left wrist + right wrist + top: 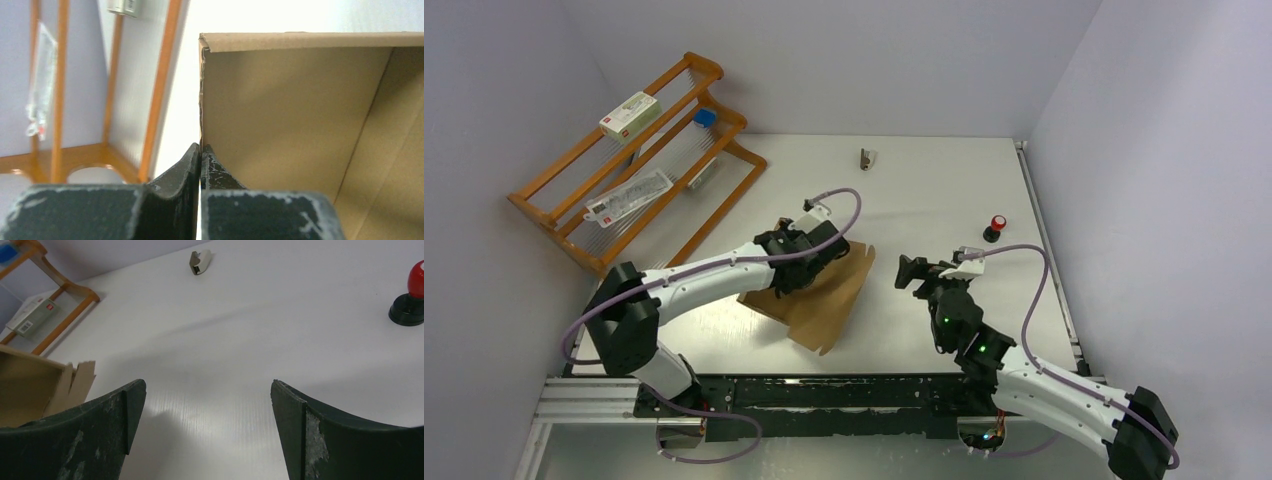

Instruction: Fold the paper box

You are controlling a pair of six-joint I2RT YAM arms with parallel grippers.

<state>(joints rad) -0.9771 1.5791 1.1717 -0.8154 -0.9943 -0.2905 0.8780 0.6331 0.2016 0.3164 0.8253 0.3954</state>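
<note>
The paper box [824, 300] is plain brown cardboard, partly folded, lying at the table's middle near the front. In the left wrist view its inner wall [300, 115] fills the right side, with one side wall standing edge-on. My left gripper [201, 150] is shut on that wall's edge; in the top view it [796, 262] sits over the box's far-left part. My right gripper [209, 390] is open and empty, over bare table to the right of the box [30, 385]; in the top view it [911, 272] is just right of the box.
A wooden rack [639, 160] at the back left holds a small white carton with red print [630, 114] and a plastic packet [629, 197]. A red-topped black knob [995, 228] stands at the right. A small grey object [866, 157] lies at the back.
</note>
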